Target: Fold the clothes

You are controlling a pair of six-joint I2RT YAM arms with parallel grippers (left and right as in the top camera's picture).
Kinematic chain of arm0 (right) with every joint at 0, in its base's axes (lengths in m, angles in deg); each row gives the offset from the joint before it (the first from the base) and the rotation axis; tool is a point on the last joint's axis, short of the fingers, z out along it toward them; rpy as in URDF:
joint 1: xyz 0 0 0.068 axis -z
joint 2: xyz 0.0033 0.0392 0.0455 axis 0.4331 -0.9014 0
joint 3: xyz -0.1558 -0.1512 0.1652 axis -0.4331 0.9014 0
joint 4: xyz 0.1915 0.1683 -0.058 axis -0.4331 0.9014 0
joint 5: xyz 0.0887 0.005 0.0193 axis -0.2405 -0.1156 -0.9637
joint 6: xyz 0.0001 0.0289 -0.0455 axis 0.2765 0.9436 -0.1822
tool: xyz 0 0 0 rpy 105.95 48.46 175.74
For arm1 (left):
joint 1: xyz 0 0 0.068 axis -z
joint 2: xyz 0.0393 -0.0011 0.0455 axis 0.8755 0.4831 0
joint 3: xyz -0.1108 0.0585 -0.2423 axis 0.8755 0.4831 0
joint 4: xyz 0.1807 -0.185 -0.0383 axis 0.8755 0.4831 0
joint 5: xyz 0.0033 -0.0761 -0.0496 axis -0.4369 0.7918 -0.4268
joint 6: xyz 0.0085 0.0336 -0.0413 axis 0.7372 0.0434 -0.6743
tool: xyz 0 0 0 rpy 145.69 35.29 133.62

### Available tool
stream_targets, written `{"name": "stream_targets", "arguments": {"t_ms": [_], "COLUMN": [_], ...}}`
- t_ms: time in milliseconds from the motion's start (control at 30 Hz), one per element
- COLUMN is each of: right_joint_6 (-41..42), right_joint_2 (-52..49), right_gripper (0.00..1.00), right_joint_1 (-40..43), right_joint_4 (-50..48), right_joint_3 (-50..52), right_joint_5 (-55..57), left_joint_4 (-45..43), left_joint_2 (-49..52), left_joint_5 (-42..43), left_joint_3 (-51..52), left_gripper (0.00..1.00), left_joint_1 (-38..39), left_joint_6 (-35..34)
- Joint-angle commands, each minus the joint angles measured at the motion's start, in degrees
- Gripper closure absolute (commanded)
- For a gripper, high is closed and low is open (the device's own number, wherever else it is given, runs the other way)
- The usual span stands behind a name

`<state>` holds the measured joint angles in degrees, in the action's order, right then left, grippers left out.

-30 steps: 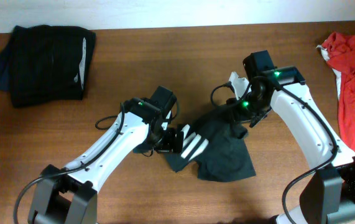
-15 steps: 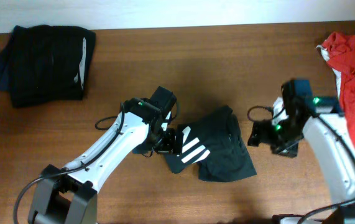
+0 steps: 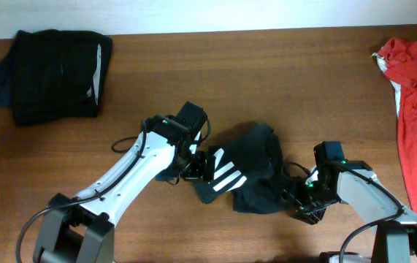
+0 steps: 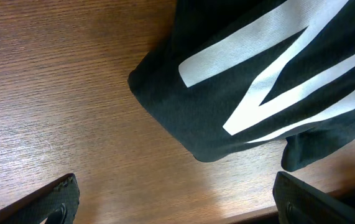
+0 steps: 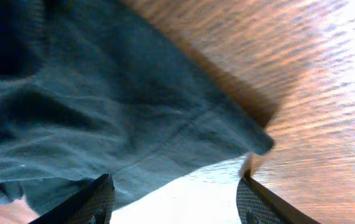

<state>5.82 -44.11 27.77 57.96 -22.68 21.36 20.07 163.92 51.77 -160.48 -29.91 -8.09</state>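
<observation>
A black garment with white stripes (image 3: 248,175) lies crumpled at the table's middle. My left gripper (image 3: 202,166) is at its left edge. In the left wrist view its jaws (image 4: 180,208) are open over bare wood, and the striped cloth (image 4: 270,68) lies just beyond the fingertips. My right gripper (image 3: 298,201) is low at the garment's lower right corner. In the right wrist view its jaws (image 5: 177,202) are open and empty, with the dark cloth (image 5: 102,106) ahead and its corner between the fingers' line.
A folded stack of black clothes (image 3: 51,73) lies at the back left. A red garment over something white (image 3: 416,95) lies along the right edge. The table's front edge is close behind both arms.
My right arm has swung from the garment's upper right, out to the right, then down to its lower right corner. The garment's upper right part has settled. The left arm has not moved.
</observation>
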Motion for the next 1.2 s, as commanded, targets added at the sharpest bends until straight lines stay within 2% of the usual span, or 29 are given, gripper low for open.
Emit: {"name": "stream_targets", "arguments": {"t_ms": [0,133,233,367,433,533,700,867,1000,1033,1067,1100,1167], "right_joint_6": [0.9,6.6,8.2,5.7,5.0,5.5,16.5,19.3,19.3,19.1,19.0,18.7,18.0], "right_joint_2": [-0.4,-2.1,-2.1,-2.1,-2.1,-2.1,-2.1,-2.1,-2.1,-2.1,-2.1,-2.1,-2.1], "right_gripper": [0.36,0.64,0.96,0.96,0.96,0.96,0.96,0.96,0.94,0.9,0.8,0.49,0.38], "right_joint_1": [0.0,-8.3,-11.1,-11.1,-12.4,-18.9,-26.8,-31.6,-31.8,-31.6,-31.5,-31.3,-31.2], "right_joint_4": [-2.8,-7.7,-8.8,-6.1,-9.5,-15.8,-17.3,-29.5,-34.0,-34.6,-34.9,-34.9,-34.9], "right_joint_3": [1.2,1.2,1.1,-4.8,-6.3,-6.3,-6.3,-6.3,-6.3,-6.4,-6.6,-6.8,-6.9], "right_joint_5": [0.9,2.0,3.1,1.3,-3.1,-3.8,-1.1,-2.2,-4.6,-4.6,-4.6,-4.9,-4.9], "left_joint_4": [-0.1,-0.1,-0.1,-0.1,-0.1,-0.1,-0.1,0.2,0.4,0.5,0.8,2.0,4.3], "left_joint_2": [0.3,0.3,0.3,0.3,0.3,0.3,0.3,0.3,0.3,0.3,0.3,0.2,0.2], "left_joint_5": [-0.4,-0.4,-0.4,-0.4,-0.4,-0.4,-0.4,-0.4,-0.4,-0.4,-0.4,0.0,4.3], "left_joint_3": [0.2,0.2,0.2,0.2,0.2,0.2,0.2,0.2,0.2,0.2,0.2,0.2,0.2], "left_gripper": [0.01,0.01,0.01,0.01,0.01,0.01,0.01,0.01,0.01,0.01,0.01,0.04,0.09], "left_joint_1": [0.2,0.1,0.2,0.1,0.1,0.1,0.1,0.1,0.2,0.2,0.2,0.2,0.5], "left_joint_6": [0.7,0.7,0.7,0.7,0.7,0.7,0.7,0.7,0.8,0.8,0.8,2.4,6.1]}}
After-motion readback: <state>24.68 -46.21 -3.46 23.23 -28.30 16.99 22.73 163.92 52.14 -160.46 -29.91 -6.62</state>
